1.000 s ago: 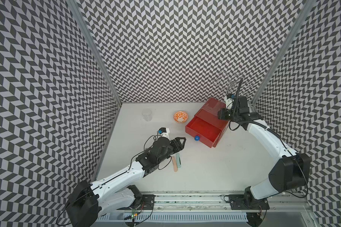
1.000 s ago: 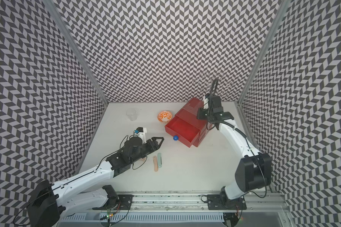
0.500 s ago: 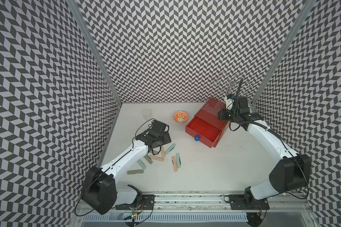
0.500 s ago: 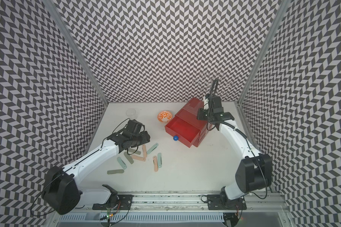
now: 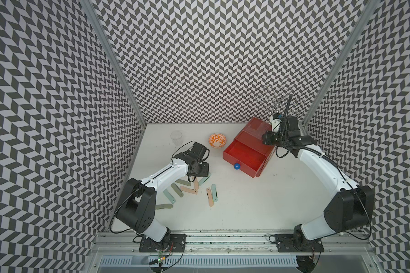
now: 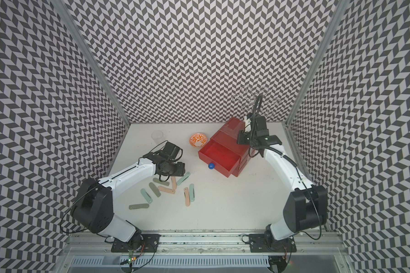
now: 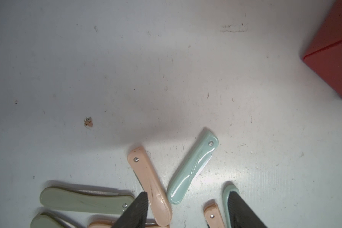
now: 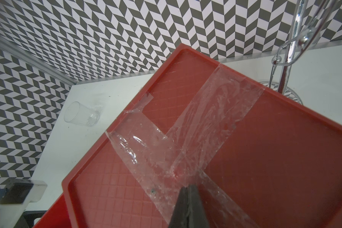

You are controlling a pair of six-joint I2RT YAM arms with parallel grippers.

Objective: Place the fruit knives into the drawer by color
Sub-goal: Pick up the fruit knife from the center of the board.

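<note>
Left jaws released, empty, above the fruit knives [image 5: 194,189] scattered on the surface [image 5: 246,212]; mint knife [image 7: 193,167] just ahead, long axis oblique to the closing line; left arm nearer; right jaws clenched empty over the red drawer chest [image 5: 253,128].

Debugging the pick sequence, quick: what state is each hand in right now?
Left hand: open, empty, above the fruit knives.
Right hand: shut, holding nothing, over the red drawer chest.
</note>
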